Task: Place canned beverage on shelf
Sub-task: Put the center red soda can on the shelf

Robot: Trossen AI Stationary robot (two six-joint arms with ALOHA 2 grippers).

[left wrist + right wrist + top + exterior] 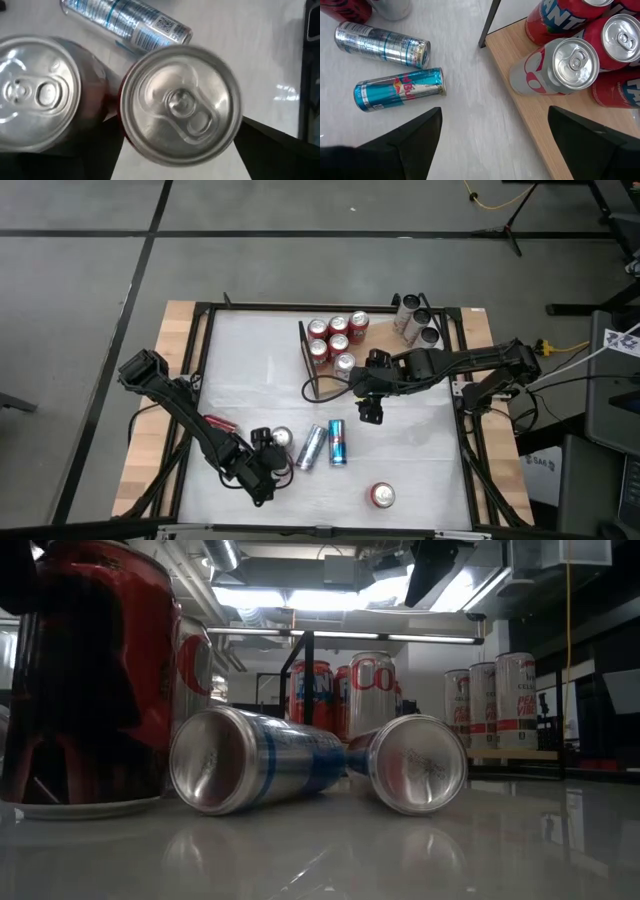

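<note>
- Left gripper (268, 463), lower left of the high view, sits over an upright silver-topped can (282, 438); in the left wrist view the can top (181, 104) fills the frame with my dark fingers (277, 150) spread either side, not clearly touching it.
- Can't tell if I'm gripping that can or have let go.
- Second upright red can (37, 95) stands just beside it, touching or nearly so.
- Right gripper (371, 412), centre of the high view, hangs spread and empty over bare table, just below the shelf.
- Shelf (555, 120) is upper centre of the high view, dark rail (302, 350) on its left edge, with a cluster of cans (335, 337) standing on it.
- Silver-and-red can (560, 67) stands at the shelf's near edge, placed by the look of it.
- Step, my guess: between placements, picking the next can.
- Off the shelf: two lying cans, silver (310, 446) and blue (337, 442), lower centre; a red upright one (382, 496) at bottom; a red can (218, 423) lying under my left arm.
- Next move needs jaws square on a can body, lift clear of its neighbour, then set down in a free shelf spot without knocking the cluster.
- The low view is partly blocked by a big red can (85, 680).
- Three cans (415, 320) at upper right stand on the shelf, labels readable in the low view.
</note>
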